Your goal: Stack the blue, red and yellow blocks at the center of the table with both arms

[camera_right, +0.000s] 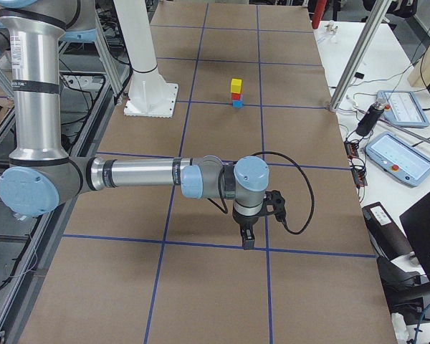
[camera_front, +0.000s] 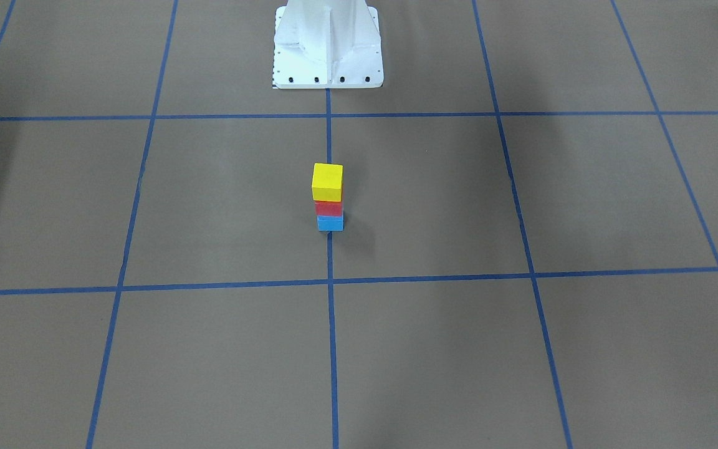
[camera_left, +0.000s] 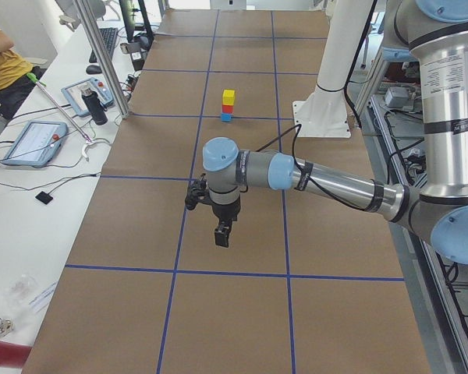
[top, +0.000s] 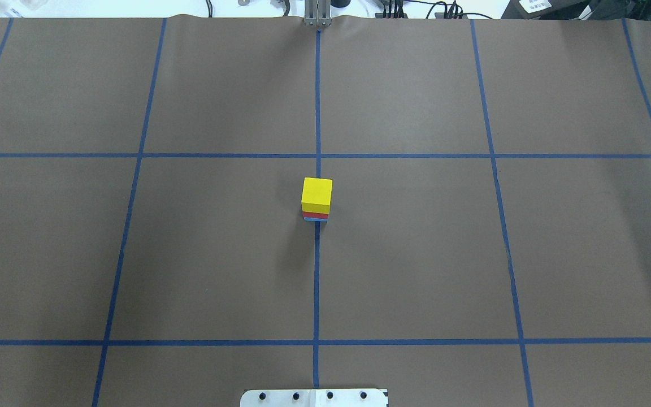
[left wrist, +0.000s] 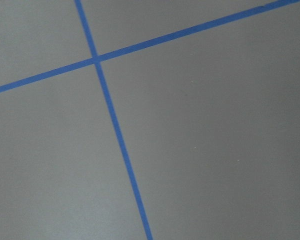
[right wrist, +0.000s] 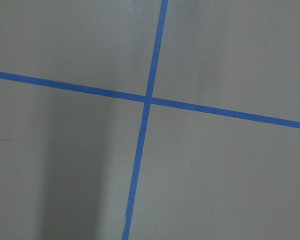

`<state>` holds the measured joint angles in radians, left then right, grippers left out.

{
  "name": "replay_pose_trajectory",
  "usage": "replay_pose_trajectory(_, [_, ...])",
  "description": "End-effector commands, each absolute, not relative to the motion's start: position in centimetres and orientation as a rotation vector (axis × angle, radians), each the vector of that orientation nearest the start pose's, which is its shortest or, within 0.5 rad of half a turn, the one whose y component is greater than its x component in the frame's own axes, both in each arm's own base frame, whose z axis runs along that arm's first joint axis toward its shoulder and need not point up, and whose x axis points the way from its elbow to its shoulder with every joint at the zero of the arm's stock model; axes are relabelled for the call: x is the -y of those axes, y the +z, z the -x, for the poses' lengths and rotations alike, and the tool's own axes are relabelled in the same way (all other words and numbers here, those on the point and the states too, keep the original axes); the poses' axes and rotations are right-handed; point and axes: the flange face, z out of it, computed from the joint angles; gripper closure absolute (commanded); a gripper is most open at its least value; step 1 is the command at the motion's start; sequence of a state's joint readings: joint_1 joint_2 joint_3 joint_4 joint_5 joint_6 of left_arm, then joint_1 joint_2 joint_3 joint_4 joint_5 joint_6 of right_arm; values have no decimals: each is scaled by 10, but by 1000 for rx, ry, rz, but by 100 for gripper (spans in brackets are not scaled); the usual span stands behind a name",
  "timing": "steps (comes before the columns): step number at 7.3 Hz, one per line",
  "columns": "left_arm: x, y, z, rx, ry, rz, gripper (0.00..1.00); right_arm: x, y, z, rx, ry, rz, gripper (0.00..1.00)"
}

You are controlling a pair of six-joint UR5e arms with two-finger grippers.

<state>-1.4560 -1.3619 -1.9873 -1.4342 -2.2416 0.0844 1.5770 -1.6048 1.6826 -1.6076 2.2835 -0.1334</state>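
A: Stacked yet?
B: Seems done: yellow block (camera_front: 327, 181) atop red block (camera_front: 328, 208) atop blue block (camera_front: 330, 222), upright at the middle of the bench (camera_front: 209, 206).
A: And left pincer (camera_left: 223, 234), right pincer (camera_right: 249, 239)?
B: Hang well apart from the blocks; both holding nothing, cannot tell whether open.

One upright obstacle: block stack (top: 317, 199), mid-frame on the centre line. Bare worktop (top: 133, 254) all round it, left and right alike. White pedestal (camera_front: 328, 47) top centre in front view, well apart from stack. Left pincer (camera_left: 221, 238) and right pincer (camera_right: 248, 241) hang well apart from it, lower mid-frame in side views.
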Motion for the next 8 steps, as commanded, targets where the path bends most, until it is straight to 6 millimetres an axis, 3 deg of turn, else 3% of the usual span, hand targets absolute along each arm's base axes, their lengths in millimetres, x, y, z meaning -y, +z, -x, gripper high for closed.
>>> replay_pose_trajectory(1, [382,583,51,-734,154,-103,0,479,628,-72,709,-135,-90,0])
replay_pose_trajectory(3, [378,574,73,-809,82,-137,0,476,629,-78,710,-134,-97,0])
replay_pose_trajectory(8, [376,582,75,-799,75,-123,0,470,632,-102,711,-70,-103,0])
